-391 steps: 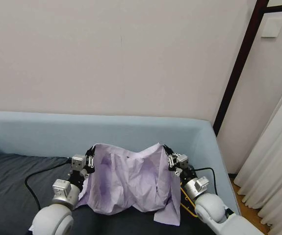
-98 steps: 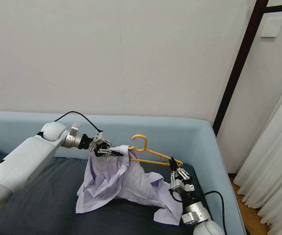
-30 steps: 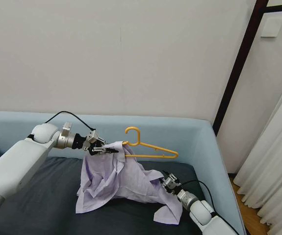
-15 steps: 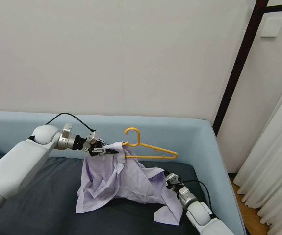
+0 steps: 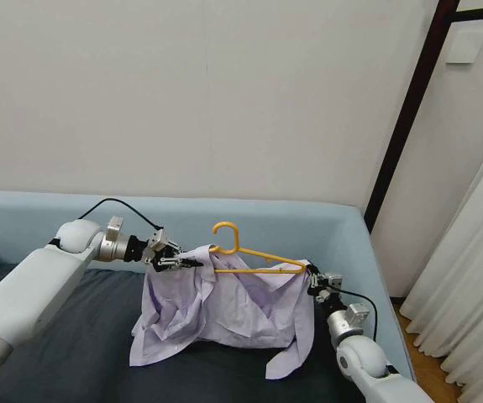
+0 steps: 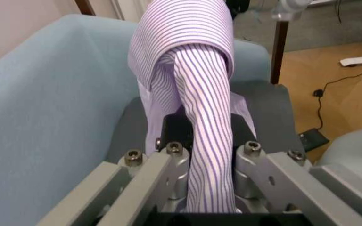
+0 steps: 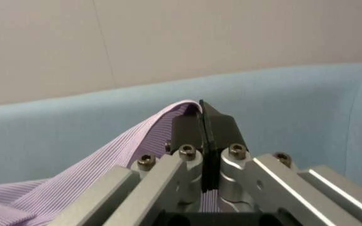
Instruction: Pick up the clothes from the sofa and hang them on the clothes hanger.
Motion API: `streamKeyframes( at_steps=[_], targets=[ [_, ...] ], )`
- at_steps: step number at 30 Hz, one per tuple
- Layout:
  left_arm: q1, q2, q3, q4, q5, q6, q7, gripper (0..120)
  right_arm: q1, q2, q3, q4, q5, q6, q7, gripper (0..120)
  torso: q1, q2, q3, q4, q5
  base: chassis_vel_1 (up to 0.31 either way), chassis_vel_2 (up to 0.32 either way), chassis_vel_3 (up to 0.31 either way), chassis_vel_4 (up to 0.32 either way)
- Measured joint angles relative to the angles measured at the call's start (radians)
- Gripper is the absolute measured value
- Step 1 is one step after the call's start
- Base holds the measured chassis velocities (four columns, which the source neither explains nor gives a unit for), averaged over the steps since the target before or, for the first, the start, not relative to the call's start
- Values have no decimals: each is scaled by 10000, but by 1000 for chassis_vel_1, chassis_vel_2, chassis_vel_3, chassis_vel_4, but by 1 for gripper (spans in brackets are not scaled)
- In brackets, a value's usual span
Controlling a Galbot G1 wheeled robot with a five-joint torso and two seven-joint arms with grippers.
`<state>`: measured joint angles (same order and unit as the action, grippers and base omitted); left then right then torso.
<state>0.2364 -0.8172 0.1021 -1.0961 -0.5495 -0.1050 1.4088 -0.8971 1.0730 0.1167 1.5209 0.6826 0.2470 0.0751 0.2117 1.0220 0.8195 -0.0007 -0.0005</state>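
Shirt (image 5: 224, 306) stretched between both jaws (over hanger (image 5: 266, 271)).

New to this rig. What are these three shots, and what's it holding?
This is a two-armed wheeled robot facing a light blue sofa. The wide shot comes from its head camera; the two close-ups come from a camera on each wrist. The left gripper is shut on one end of a purple striped shirt, the right gripper on the other, holding it spread above the dark seat. A yellow hanger sits along the shirt's top edge between them; the shirt's lower part seems to rest on the seat.
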Motion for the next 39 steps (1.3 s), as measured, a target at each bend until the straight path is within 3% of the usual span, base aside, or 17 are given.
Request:
streamKeyframes(
  at_steps=[11,19,26,34,39],
  targets=[
    [77,-64,-237,-42,666,-181,189,7,-451,-852,632,1433,586,3,-531,0,1,0,0,-5,0,0,0,0,0],
    [-173,-179,-526,-66,1752,-168,-831,7,-624,-1214,884,2335,449,248,-768,0,0,-1,0,-6,0,0,0,0,0],
    [-267,-20,-676,36,1941,-128,-930,7,-826,-1405,923,2908,346,541,-1302,0,1,0,-1,-6,1,0,0,0,0],
    [591,-62,-821,-187,2702,-193,-1888,7,-1228,-1433,819,3962,668,913,-2288,0,0,0,-1,-11,-3,0,0,0,0],
    [1304,-379,-873,-247,2911,-195,-2723,7,-1336,-1349,716,4307,683,1083,-2517,0,0,0,0,0,-3,0,0,0,0]
  ],
)
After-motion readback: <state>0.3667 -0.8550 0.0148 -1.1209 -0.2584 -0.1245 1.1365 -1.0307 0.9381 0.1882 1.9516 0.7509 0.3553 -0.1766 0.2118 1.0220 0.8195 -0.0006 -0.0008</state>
